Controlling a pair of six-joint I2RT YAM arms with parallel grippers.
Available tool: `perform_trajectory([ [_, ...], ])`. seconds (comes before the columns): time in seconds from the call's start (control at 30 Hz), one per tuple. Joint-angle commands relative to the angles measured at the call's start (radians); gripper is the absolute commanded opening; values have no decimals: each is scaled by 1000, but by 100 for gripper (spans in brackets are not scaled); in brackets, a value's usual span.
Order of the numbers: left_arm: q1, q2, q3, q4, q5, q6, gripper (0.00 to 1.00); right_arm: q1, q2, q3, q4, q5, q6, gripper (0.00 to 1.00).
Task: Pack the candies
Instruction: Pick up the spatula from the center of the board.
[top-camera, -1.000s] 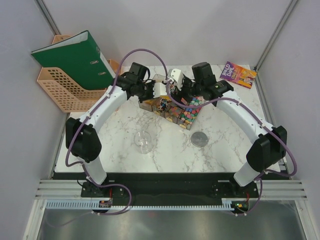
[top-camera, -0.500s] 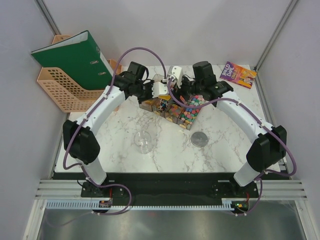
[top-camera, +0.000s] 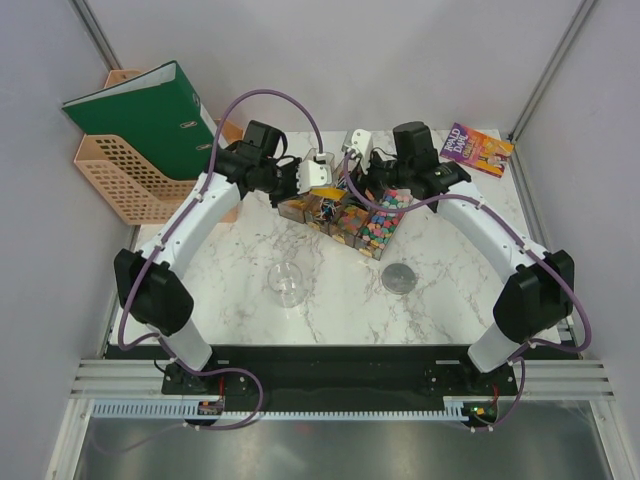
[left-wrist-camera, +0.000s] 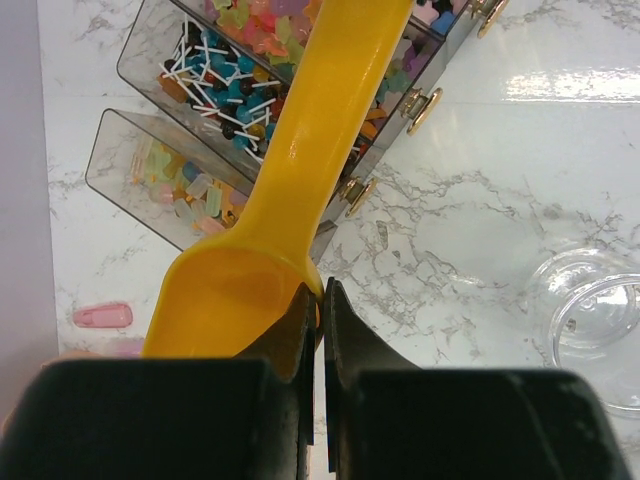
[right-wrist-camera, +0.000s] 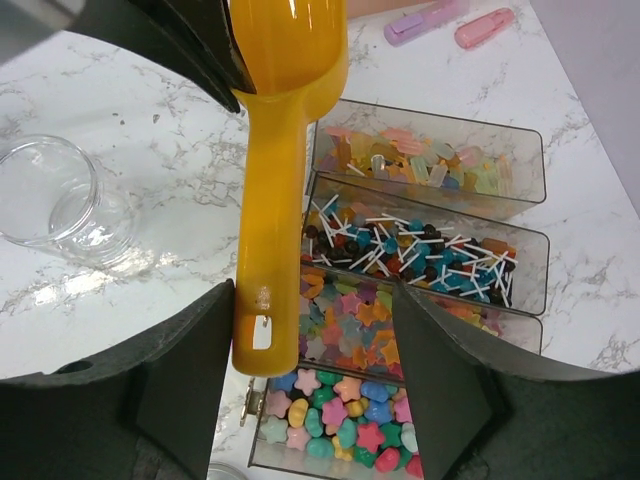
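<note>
The candies (right-wrist-camera: 340, 415) are small multicoloured star and bean shapes in the clear divided box (top-camera: 345, 215); they also show in the top view (top-camera: 378, 228). My left gripper (left-wrist-camera: 318, 300) is shut on the bowl rim of the orange scoop (left-wrist-camera: 320, 110), whose handle reaches over the box. My right gripper (right-wrist-camera: 320, 385) is open, its jaws either side of the scoop's handle end (right-wrist-camera: 268, 300), which is close to the left finger (right-wrist-camera: 190, 385). The scoop bowl looks empty. The clear cup (top-camera: 287, 282) stands empty on the marble, nearer the arm bases.
A round lid (top-camera: 398, 277) lies right of the cup. A green binder (top-camera: 150, 115) sits in a peach file tray at back left. A book (top-camera: 477, 148) lies at back right. Pink and purple clips (right-wrist-camera: 480, 28) lie left of the box.
My left arm has swung its elbow outward to the left, with the scoop still held over the box. My right gripper has shifted slightly back.
</note>
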Motion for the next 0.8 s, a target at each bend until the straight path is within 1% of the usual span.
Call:
perform_trajectory([
  [0.0, 1, -39, 28, -3, 49, -51, 2, 2, 6, -2, 50, -70, 9, 71],
  [0.27, 0, -21, 57, -3, 60, -77, 2, 3, 14, -7, 61, -107, 15, 68],
  [0.47, -8, 2, 78, -3, 65, -83, 2, 9, 26, -10, 67, -114, 24, 64],
  [0.77, -25, 17, 92, -3, 69, -88, 2, 17, 37, -4, 117, -117, 67, 60],
])
